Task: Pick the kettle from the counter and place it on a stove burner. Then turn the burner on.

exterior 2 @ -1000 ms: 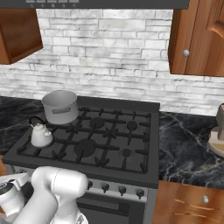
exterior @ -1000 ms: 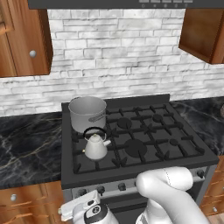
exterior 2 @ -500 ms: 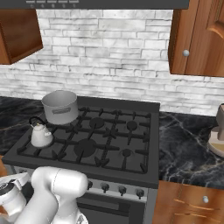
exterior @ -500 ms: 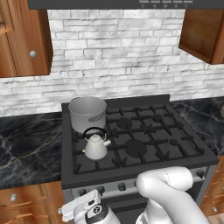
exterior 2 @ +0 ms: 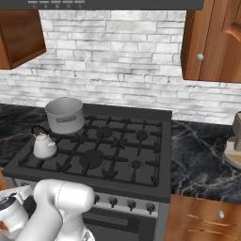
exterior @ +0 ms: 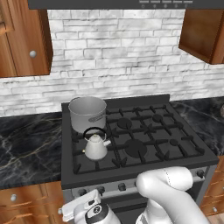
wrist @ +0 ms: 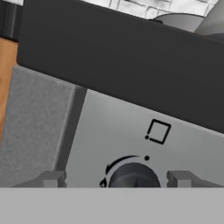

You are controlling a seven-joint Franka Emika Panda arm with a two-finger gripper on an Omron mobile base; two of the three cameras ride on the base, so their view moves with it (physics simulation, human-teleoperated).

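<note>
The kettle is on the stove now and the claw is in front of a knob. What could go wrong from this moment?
1. Wrong knob: the front panel carries a row of similar knobs, so the knob between the claw tips may not feed the burner under the kettle.
2. The open tips flank the knob without touching it; closing off-centre could slip.
3. The kettle sits close to the pot, so heat may reach both.

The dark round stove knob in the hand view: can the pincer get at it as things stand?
Probably yes. The dark round stove knob sits between the two fingertips of the open pincer, on the grey steel control panel, and nothing lies between them.
</note>
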